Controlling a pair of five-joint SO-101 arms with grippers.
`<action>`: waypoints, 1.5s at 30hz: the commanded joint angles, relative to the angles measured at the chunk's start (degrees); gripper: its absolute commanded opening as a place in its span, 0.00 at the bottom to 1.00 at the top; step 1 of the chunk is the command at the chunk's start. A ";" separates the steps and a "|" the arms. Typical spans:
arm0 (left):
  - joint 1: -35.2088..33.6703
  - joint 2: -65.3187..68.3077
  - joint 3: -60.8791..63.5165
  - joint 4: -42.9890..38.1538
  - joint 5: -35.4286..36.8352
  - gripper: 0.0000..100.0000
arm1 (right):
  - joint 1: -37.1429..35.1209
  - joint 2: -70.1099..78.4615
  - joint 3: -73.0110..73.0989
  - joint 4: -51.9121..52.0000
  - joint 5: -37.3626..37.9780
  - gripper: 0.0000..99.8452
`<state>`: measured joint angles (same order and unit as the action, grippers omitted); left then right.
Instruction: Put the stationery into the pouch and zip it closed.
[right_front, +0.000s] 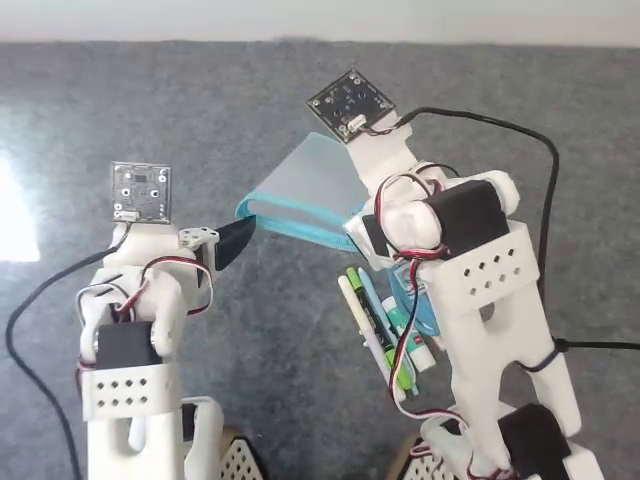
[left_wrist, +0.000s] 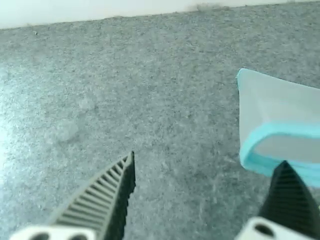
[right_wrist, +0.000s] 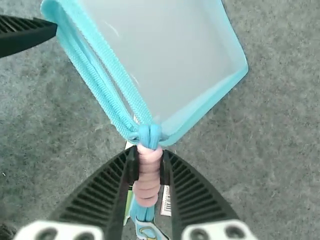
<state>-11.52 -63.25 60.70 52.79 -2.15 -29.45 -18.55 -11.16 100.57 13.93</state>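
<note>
Right end effector hangs above the tabletop, holding the pouch by one end. The pouch's mouth gapes toward the left end effector, which is spread wide just beside its rim. Pens lie outside it, under the right arm. Smallest, the pink pull tab is what the right one clenches. It could slip if the left tugs the rim, and the right arm blocks the pens.

we see two white plastic arms with black servo blocks, red and white wires, black cables, perforated brackets and black ribbed fingers.
</note>
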 joint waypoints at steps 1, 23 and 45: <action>0.53 -1.58 -2.51 -0.18 0.88 0.40 | 0.22 -3.30 -0.44 1.45 0.70 0.01; 2.81 -1.41 3.47 -9.14 0.79 0.38 | -3.21 -11.38 0.97 2.51 3.52 0.01; 5.19 -1.58 9.80 -14.59 0.79 0.11 | -5.14 -19.30 9.93 2.42 5.10 0.01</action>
<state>-5.98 -63.43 71.08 39.87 -2.07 -34.64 -36.75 -2.20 100.66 18.51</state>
